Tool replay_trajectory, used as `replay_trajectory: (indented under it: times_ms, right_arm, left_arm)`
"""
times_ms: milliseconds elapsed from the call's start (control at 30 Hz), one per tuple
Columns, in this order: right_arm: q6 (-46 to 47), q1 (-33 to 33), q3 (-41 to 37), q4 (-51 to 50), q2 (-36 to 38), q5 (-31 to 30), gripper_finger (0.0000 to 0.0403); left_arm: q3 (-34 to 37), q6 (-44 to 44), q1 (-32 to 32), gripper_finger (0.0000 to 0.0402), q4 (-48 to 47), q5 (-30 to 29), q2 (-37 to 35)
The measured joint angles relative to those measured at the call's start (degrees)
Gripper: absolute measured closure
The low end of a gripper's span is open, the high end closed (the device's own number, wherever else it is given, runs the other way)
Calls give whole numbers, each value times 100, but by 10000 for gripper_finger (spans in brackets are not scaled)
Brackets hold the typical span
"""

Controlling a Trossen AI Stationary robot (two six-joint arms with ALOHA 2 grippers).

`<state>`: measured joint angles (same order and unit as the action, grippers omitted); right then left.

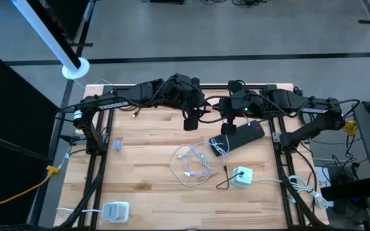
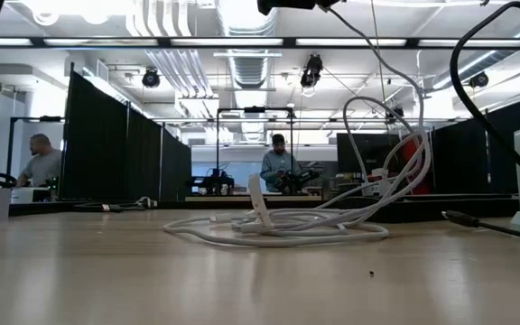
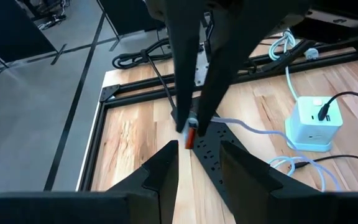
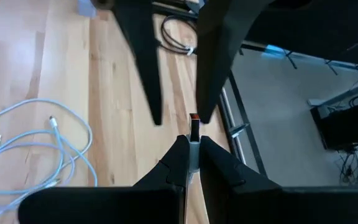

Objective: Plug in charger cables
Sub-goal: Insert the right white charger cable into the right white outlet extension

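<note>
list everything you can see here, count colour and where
wooden table top: one, light, under everything
thin loose cables: tangled bunch, white, table middle
long power strip: one, black, just beyond the cables
cube charger block: one, white, near right, black cable plugged in
flat charger block: one, white, near left corner
yellow cable: one, on the floor left of the table
people: two, far room
left claw: open, empty, above strip
right claw: shut on small red-tipped plug
</note>
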<state>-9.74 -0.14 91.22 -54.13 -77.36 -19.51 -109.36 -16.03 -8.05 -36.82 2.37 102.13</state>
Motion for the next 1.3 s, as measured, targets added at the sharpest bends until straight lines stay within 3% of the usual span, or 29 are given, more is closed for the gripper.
replay_trajectory:
  times_ms: [267, 600, 933, 1300]
  right_arm:
    - [17, -2, 0, 9, -68, 48, 392]
    - [17, 0, 0, 42, -81, 48, 392]
    - [35, 0, 0, 44, -81, 48, 392]
    - [103, 0, 0, 20, -81, 66, 392]
  left_arm:
    - [0, 0, 36, 302, 276, -13, 0]
    - [0, -262, 42, 370, 41, -32, 13]
    - [0, -299, 42, 371, 83, -37, 13]
    - [101, -361, 46, 399, 129, -199, 13]
